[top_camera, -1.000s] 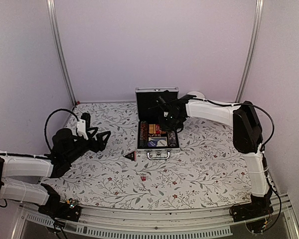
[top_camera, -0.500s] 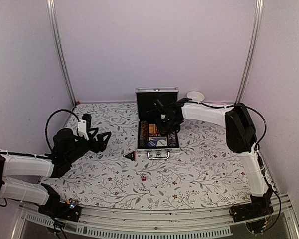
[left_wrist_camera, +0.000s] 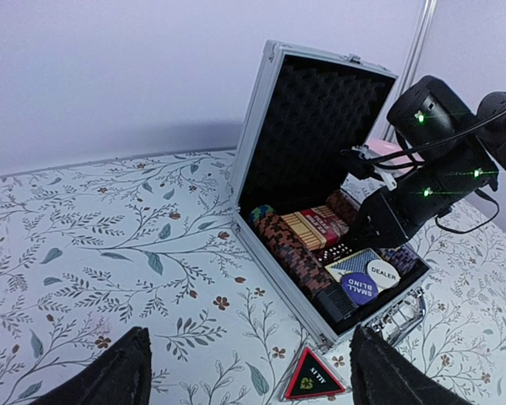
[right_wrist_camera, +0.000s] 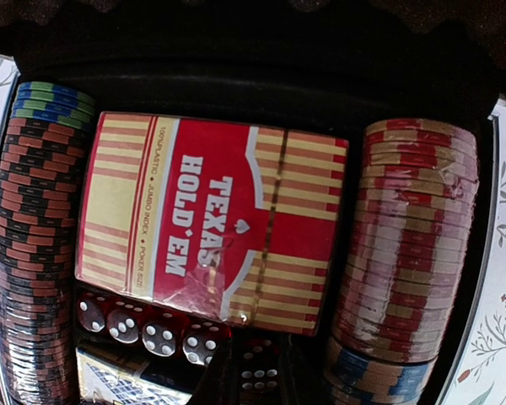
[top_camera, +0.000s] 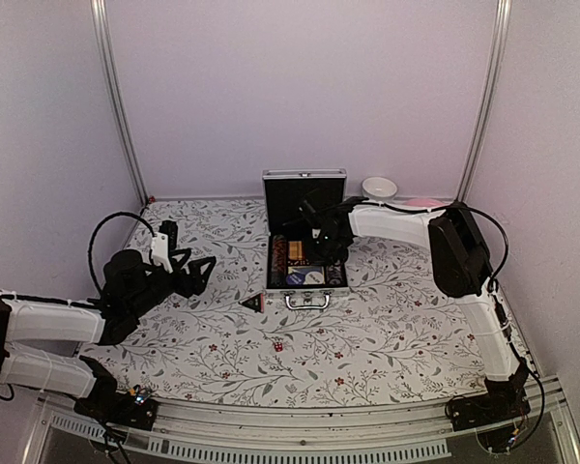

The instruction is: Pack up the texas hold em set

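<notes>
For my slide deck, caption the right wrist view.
Texas Hold'em card pack nested between chip stacks in the case, red dice beside it.

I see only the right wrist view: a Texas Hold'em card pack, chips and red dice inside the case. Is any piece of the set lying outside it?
Observer: Yes, a black triangular piece lies on the table beside the front left corner of the case.
Operator: Is it open?
Observer: Yes, its lid stands about upright at the back.
Operator: And the other arm?
Observer: The left arm is left of the case, its jaws open and empty.
</notes>
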`<state>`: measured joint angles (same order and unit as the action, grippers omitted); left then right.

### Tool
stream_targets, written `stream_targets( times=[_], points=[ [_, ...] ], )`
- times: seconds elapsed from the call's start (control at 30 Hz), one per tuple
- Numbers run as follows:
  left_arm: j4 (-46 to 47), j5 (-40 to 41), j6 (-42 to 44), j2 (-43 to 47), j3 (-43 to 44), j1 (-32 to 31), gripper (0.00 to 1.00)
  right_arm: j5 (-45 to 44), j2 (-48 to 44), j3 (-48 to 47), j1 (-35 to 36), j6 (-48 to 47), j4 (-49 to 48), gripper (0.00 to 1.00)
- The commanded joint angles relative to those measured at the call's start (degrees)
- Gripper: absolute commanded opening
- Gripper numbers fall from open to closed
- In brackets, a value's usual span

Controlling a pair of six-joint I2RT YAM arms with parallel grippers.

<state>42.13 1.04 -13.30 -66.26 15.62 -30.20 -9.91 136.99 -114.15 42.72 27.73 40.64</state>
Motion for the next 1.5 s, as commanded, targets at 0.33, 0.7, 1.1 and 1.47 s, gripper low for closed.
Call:
stream_targets(
  times=[0.33, 0.7, 1.1, 1.47],
  points=[
    [0.32, 0.13, 0.66, -0.71, 0.12, 0.75, 0.81, -0.75, -0.24, -1.18, -0.27, 0.58, -0.74, 0.25],
    [0.32, -0.06, 0.64, -0.71, 0.19, 0.75, 0.81, -2.18, -1.82, -0.99, -0.44, 0.72, -0.54, 0.26],
    [0.25, 0.21, 0.69, -0.1, 0.03, 0.71, 0.81, -2.74, -8.22, 0.72, -0.42, 1.29, -0.82, 0.23],
    [0.31, 0.56, 0.61, 0.26, -0.26, 0.68, 0.81, 1.74, -17.52, 13.24, 8.01, 2.37, -0.27, 0.28]
  ],
)
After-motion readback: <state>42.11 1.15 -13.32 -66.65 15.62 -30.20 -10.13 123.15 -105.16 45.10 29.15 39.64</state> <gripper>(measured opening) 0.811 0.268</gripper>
